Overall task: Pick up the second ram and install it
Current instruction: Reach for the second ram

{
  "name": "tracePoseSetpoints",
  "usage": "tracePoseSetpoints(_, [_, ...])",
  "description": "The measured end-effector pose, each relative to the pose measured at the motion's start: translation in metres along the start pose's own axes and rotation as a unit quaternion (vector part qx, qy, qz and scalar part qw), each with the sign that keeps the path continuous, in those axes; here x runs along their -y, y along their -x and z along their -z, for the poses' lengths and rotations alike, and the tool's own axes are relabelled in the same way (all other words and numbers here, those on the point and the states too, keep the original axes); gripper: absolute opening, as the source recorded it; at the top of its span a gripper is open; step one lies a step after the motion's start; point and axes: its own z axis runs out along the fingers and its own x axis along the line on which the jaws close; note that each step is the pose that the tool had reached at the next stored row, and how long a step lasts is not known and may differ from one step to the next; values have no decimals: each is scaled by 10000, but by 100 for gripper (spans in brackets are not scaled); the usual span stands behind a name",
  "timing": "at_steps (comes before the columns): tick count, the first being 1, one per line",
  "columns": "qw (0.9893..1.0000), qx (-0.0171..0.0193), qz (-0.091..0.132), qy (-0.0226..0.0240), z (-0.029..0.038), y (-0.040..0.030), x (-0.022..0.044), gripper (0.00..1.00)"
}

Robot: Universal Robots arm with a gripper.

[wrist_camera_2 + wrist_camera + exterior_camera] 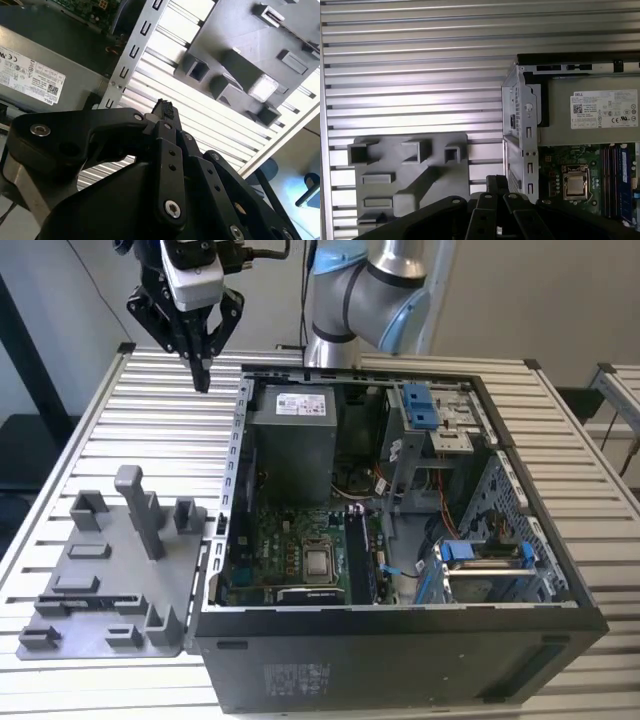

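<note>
Hanging clenched with nothing between the fingers: black gripper, over ribbed metal table, between grey plastic pegged tray and open black computer case. Seated upright in a green motherboard slot: thin blue-green ram stick.

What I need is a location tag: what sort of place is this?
Likely a robotics lab: an open computer case lies on a slatted metal table beside a grey pegged tray, with a robot arm.
</note>
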Motion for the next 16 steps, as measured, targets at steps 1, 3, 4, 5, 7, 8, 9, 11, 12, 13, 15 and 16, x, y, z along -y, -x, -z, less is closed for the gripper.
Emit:
tracePoseSetpoints(1, [10000,-1,2,0,0,-22,1,11])
tracePoseSetpoints(3, [10000,-2,7,0,0,-62,4,11])
tracePoseSetpoints(4, [10000,-3,10,-1,0,-78,5,11])
tracePoseSetpoints(5, [10000,-4,12,0,0,-93,6,11])
tracePoseSetpoints(7, [10000,-7,16,0,-1,-126,8,11])
tracePoseSetpoints(8, [10000,-9,18,0,-1,-139,9,11])
tracePoseSetpoints(9, [10000,-11,19,-1,-1,-148,9,11])
tracePoseSetpoints(11, [10000,-14,22,-1,-1,-173,11,11])
tracePoseSetpoints(12, [10000,-15,23,-1,-1,-193,12,11])
tracePoseSetpoints(13, [10000,-16,25,-1,-1,-215,13,11])
tracePoseSetpoints(15, [10000,-17,28,-1,-1,-260,16,11])
tracePoseSetpoints(16, [10000,-18,29,-1,-1,-281,18,11])
